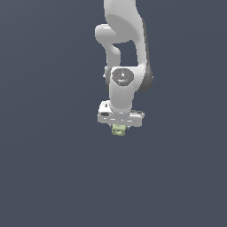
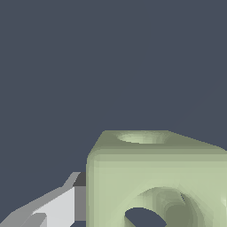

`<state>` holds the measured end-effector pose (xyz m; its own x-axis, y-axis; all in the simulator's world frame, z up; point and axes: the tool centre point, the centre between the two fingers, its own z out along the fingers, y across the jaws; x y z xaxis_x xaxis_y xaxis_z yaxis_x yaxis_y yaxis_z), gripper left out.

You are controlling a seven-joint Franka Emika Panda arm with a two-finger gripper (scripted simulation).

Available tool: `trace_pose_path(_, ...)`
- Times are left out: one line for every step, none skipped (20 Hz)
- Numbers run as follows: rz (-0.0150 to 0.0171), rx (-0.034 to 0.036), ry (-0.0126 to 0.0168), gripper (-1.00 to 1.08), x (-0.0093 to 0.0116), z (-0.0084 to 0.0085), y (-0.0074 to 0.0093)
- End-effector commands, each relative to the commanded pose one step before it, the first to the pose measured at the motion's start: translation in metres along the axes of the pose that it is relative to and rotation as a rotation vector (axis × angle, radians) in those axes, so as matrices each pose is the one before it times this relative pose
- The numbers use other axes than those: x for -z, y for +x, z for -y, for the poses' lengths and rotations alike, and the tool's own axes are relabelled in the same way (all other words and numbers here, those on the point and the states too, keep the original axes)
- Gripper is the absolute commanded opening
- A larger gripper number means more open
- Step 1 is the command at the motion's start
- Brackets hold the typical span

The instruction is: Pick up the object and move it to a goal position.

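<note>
The object (image 1: 118,130) is a tiny pale yellow-green block sitting directly under the white hand of my gripper (image 1: 119,128). In the wrist view the object (image 2: 155,177) shows at the lower right of the frame as a cube with round holes in its faces. One grey-white finger (image 2: 60,206) presses against its side, and the other finger is out of frame. The gripper looks shut on the object. No goal marker shows in either view.
The white arm (image 1: 126,53) reaches down from above in the exterior view. Around it is only a plain dark blue-grey surface (image 1: 44,177), with no other objects, edges or containers in sight.
</note>
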<state>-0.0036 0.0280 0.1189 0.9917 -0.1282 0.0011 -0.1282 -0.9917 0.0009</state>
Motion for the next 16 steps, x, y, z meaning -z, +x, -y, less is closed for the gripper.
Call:
trace_pose_path(0.00019,-0.00072,-0.00042,-1.0,0.0161,0.02767,0.00481)
trace_pose_path(0.0,0.0,0.0,-1.0,0.00629,0.01096,0.00218)
trace_pose_path(0.0,0.0,0.0,-1.0,0.00627,0.01093,0.00222)
trace_pose_path(0.0,0.0,0.0,-1.0,0.00622,0.01087,0.00226)
trace_pose_path(0.0,0.0,0.0,-1.0,0.00596,0.01044,0.00222)
trace_pose_path(0.0,0.0,0.0,-1.0,0.00557,0.00977,0.00213)
trace_pose_path(0.0,0.0,0.0,-1.0,0.00515,0.00905,0.00202)
trace_pose_path(0.0,0.0,0.0,-1.0,0.00471,0.00831,0.00191)
trace_pose_path(0.00051,-0.00011,0.00045,-1.0,0.00404,0.00738,0.00189)
trace_pose_path(0.0,0.0,0.0,-1.0,0.00382,0.00676,0.00165)
trace_pose_path(0.0,0.0,0.0,-1.0,0.00342,0.00607,0.00152)
trace_pose_path(0.0,0.0,0.0,-1.0,0.00305,0.00542,0.00139)
trace_pose_path(0.0,0.0,0.0,-1.0,0.00271,0.00483,0.00127)
trace_pose_path(0.0003,0.00022,0.00058,-1.0,0.00234,0.00429,0.00117)
trace_pose_path(0.0,0.0,0.0,-1.0,0.00209,0.00374,0.00105)
trace_pose_path(0.0,0.0,0.0,-1.0,0.00181,0.00324,0.00095)
